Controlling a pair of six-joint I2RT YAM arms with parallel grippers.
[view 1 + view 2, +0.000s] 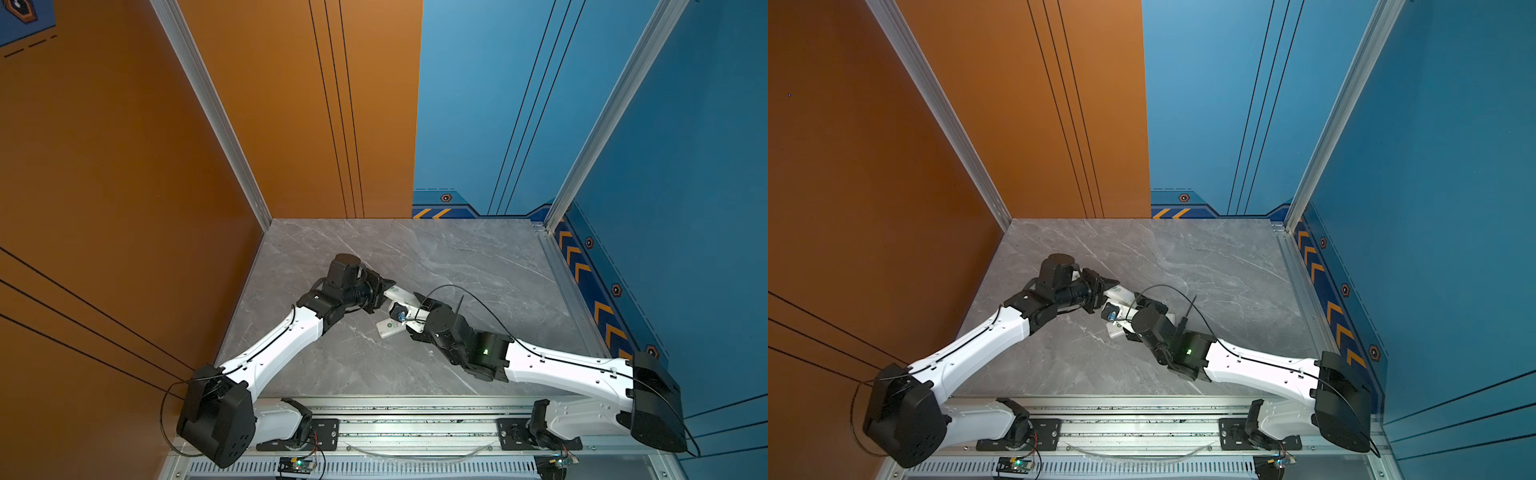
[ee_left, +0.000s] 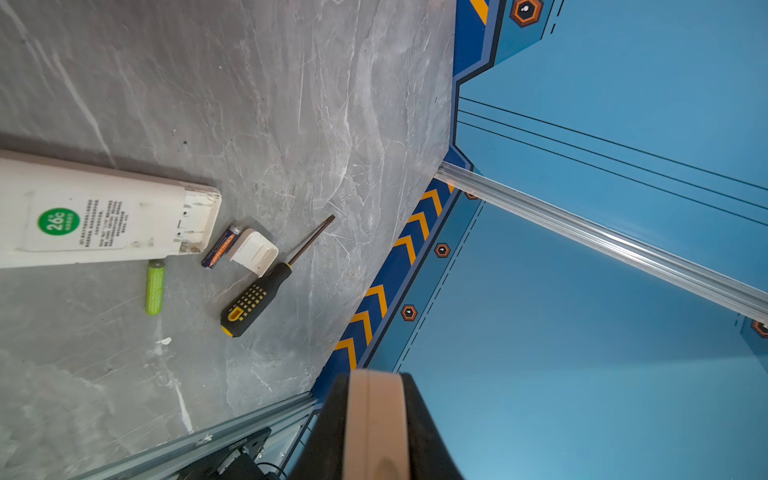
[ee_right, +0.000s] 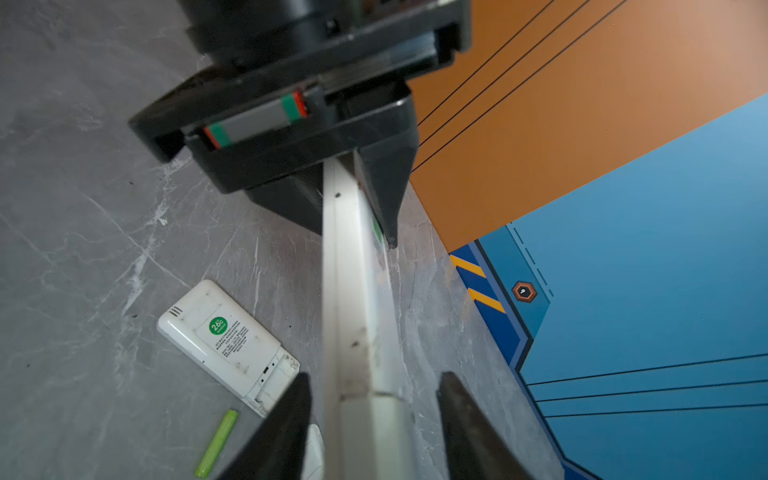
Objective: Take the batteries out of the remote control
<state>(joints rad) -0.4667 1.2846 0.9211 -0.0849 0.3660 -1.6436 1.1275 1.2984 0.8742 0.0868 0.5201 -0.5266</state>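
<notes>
A: Looking at a handover pose in mid-air. Seeing the left end effector (image 2: 374,380) pinching the raised remote (image 3: 353,311) at its 10 o'clock end in both top views.

B: And spotting the right end effector (image 3: 374,376) at the 4 o'clock end, spread wide, straddling the casing without touching.

A: Noting the second remote (image 3: 224,336) flat on the worktop (image 2: 249,104), about 7 o'clock of the raised one, compartment bare.

B: Counting loose batteries: a lime green battery (image 2: 155,286) just beside that open end, a dark battery (image 2: 222,247) just beside a white lid (image 2: 254,251), with the screwdriver (image 2: 257,295) next along.

A: Reading that as one remote emptied, probably. Judging the raised one to be the job in hand, cover seemingly still on at the 4 o'clock end.

B: Can't see any cells inside it, mind.

A: Calls for a steady clamp on the left, then closing the right on the cover and sliding it off toward 4 o'clock.

B: Worth watching for twist: gripped by one end only, likely to pivot. Best keeping it low over the worktop, too, for catching whatever drops out.
</notes>
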